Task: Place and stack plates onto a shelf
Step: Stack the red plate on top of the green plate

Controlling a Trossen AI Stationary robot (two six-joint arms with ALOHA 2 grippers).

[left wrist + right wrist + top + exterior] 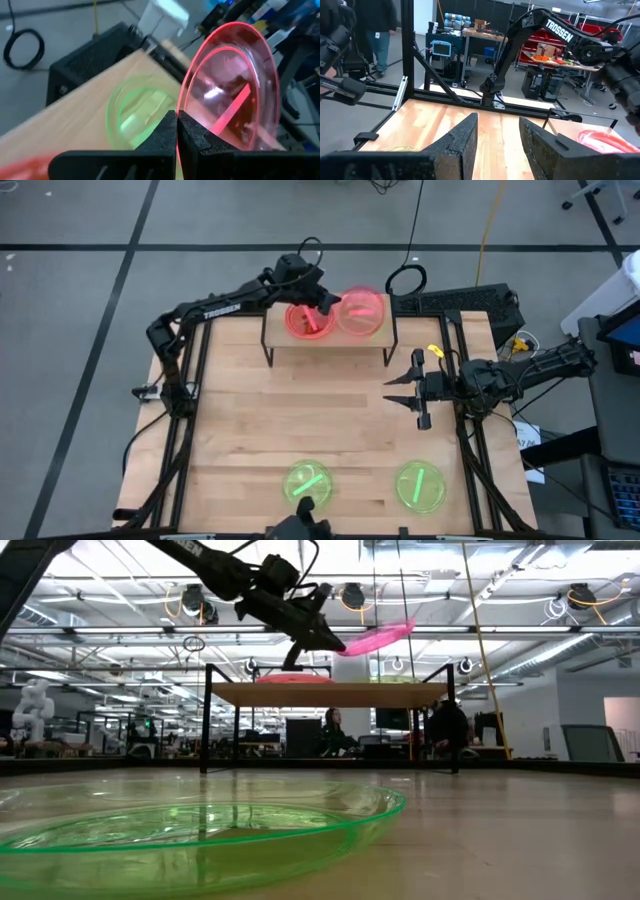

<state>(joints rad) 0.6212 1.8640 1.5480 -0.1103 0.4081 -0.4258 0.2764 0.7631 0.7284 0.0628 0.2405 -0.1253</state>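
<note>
My left gripper (328,302) reaches over the shelf (330,345), a small light-wood board on black legs at the table's far edge. It is shut on a neon pink plate (362,310), held tilted above the shelf's right half (380,637). Under that plate a green plate (140,112) lies on the board. A red plate (308,320) rests flat on the shelf's left half (295,679). Two more green plates (308,480) (420,486) lie flat near the table's near edge. My right gripper (393,391) hovers open over the table's right side, touching nothing. My left gripper pinches the pink plate's rim (184,107) between its two shut fingers (167,132), at the edge nearest the arm. The fingers come from the table's left, slanting down. The plate is lifted clear above the shelf and tilted, its free side raised (400,628).
Bare wooden tabletop (300,420) lies between the shelf and the near green plates. Black frame rails (190,380) run along both table sides. Cables and a dark box (470,300) sit beyond the far right corner. People stand in the room behind (330,730).
</note>
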